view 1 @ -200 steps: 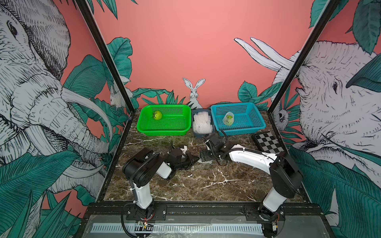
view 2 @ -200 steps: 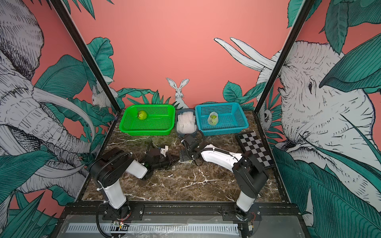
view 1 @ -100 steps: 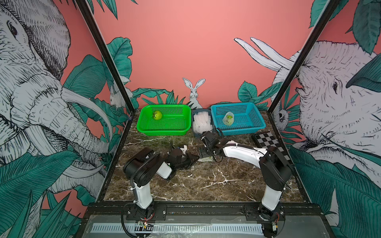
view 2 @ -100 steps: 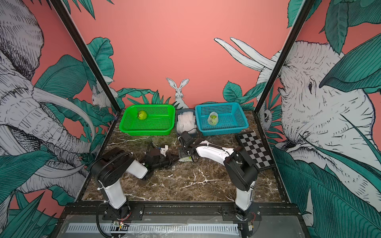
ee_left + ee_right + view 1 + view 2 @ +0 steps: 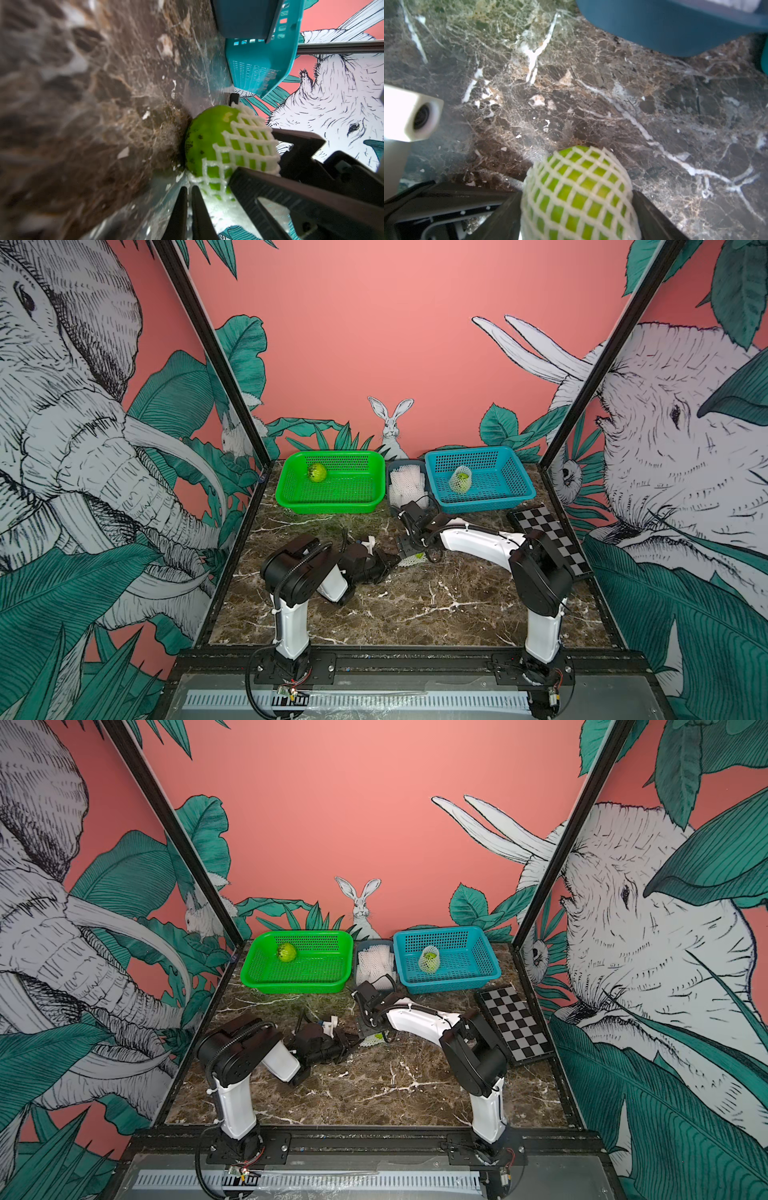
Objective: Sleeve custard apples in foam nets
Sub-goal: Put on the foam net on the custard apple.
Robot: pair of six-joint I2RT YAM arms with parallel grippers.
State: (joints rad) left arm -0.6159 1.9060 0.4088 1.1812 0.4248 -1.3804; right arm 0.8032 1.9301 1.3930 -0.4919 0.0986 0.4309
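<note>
The custard apple [image 5: 207, 141] you are working on sits on the marble table [image 5: 415, 614] near its middle, between your two grippers. A foam net [image 5: 245, 145] is drawn over most of it. In the left wrist view, the end that meets the marble is bare green skin with dark specks.

Your right gripper [image 5: 576, 194] comes down over the fruit with its jaws wide. One finger presses against each side of the mesh, so it has hold of the netted fruit. Your left gripper [image 5: 189, 189] lies low along the table with its jaws almost together. Its tips are at the loose rim of the net, and it appears to pinch that rim, though the view is blurred there.

In both top views the two grippers meet just in front of the grey tub [image 5: 399, 463], which holds the spare foam nets [image 5: 409, 485]. Left of the tub, the green basket [image 5: 332, 506] holds a bare custard apple [image 5: 317, 472] near its back left corner. Right of the tub, the blue basket [image 5: 486, 506] holds a sleeved custard apple [image 5: 460, 481]. A checkerboard [image 5: 548, 539] lies on the table beside your right arm.
</note>
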